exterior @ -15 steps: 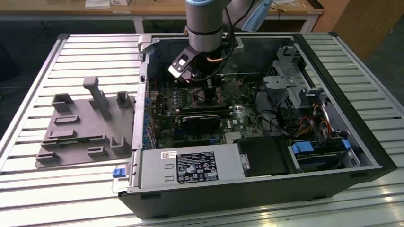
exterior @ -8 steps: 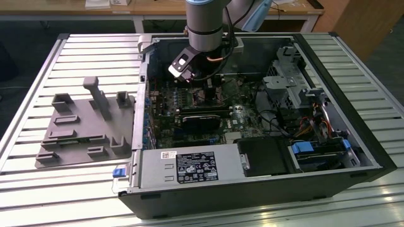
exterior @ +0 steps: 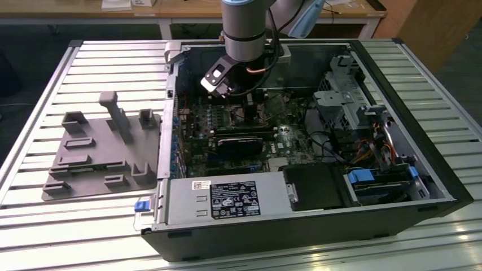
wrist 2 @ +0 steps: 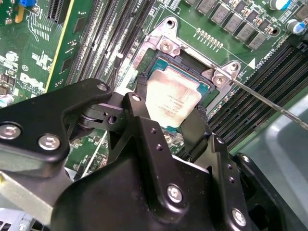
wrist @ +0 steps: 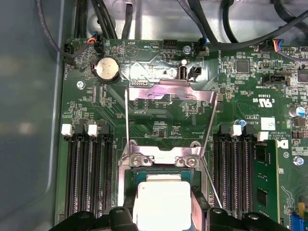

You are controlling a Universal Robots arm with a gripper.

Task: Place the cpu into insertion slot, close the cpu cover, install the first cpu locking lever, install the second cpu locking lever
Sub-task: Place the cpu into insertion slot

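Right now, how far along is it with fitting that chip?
Nothing looks finished. The gripper holds the cpu at the insertion slot; whether it is seated I cannot tell. Left: the cpu cover stands swung open, and both locking levers are unlatched.

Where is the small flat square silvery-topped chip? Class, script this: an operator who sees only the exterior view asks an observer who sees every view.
Observer: The black gripper clasps the small flat square silvery-topped chip at the dark square metal-rimmed socket.
Operator: Is the cover closed?
Observer: No, the thin silvery metal cover frame stands open, clear of the socket.
Operator: And the levers?
Observer: A thin wire lever juts free beside the socket.
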